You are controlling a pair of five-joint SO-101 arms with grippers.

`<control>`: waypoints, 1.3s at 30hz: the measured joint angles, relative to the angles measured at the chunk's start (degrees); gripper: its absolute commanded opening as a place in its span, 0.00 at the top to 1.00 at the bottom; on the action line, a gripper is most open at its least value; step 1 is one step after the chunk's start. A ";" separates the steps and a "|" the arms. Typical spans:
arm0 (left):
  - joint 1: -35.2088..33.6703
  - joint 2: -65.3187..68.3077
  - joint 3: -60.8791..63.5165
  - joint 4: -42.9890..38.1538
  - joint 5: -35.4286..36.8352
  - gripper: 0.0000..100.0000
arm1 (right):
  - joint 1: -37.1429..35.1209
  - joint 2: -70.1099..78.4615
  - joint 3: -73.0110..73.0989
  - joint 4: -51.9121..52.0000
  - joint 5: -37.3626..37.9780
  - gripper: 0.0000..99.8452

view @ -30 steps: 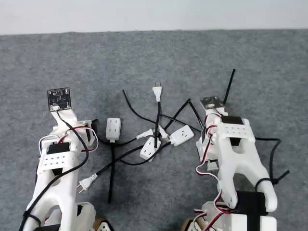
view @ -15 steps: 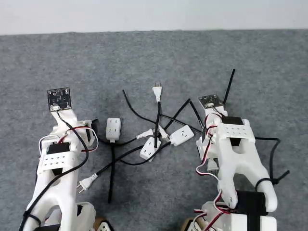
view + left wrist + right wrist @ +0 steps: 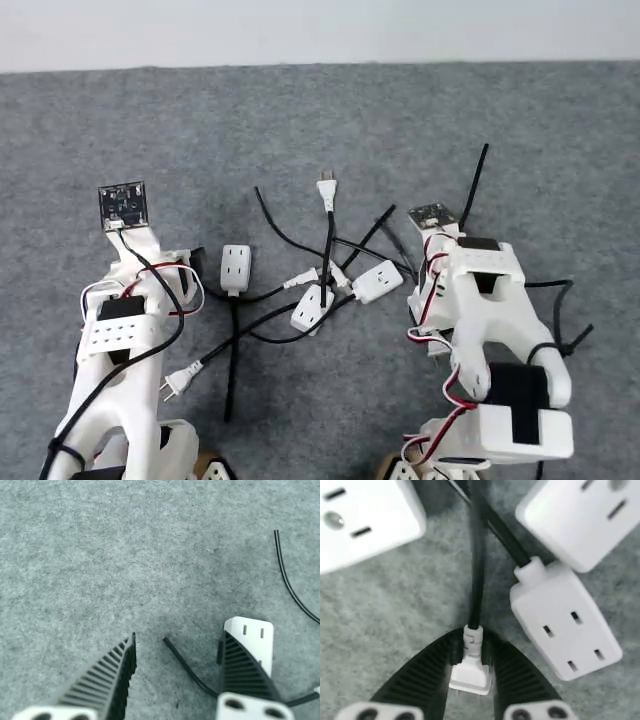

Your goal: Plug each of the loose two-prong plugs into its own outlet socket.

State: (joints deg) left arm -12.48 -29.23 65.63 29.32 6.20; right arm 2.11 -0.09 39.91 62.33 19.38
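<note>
Here, two white robot arms sit over a grey felt table strewn with black cables, white outlet blocks and loose plugs.

The right claw is closed on a white two-prong plug. Its two black fingers pinch the plug body from either side, which leaves the prongs bare. The prongs point back toward the wrist, and the black cord runs straight out ahead of the claw. A white outlet block lies just ahead of one finger, slots facing up. It looks like the likely target, though the plug would probably need turning round first.

The left claw is open, its jaws spread wide and low over the felt. A loose black cable end lies between the fingers. A second outlet block sits just past one fingertip and is partly hidden by it. The claw seems placed to steady that block.

From above, a far plug lies well ahead of both claws. A near plug lies well behind the left claw, beside that arm.
</note>
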 measured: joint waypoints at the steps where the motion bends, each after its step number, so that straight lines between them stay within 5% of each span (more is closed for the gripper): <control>1: 0.00 0.00 0.00 0.00 0.00 0.75 | 0.00 0.00 0.00 0.00 0.00 0.99; 7: -0.09 0.00 0.00 0.00 0.00 0.75 | -1.32 -4.40 -1.49 4.84 -0.97 0.99; 14: -0.09 0.53 0.00 0.00 0.00 0.76 | -11.34 -20.75 -12.40 16.53 -7.91 0.99; 21: 0.18 11.25 -8.00 7.47 -3.43 0.99 | -23.91 -24.00 -20.84 18.64 -11.78 0.99; 29: 3.60 19.25 -16.18 20.40 -17.14 0.99 | -35.25 -24.00 -21.19 10.99 -13.10 0.99; 39: 8.44 13.36 -10.73 22.86 -30.59 0.99 | -43.69 -21.45 -18.29 4.40 -16.26 0.99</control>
State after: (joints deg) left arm -4.04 -15.87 54.90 52.18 -24.40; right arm -41.58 -21.54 21.63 66.73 3.12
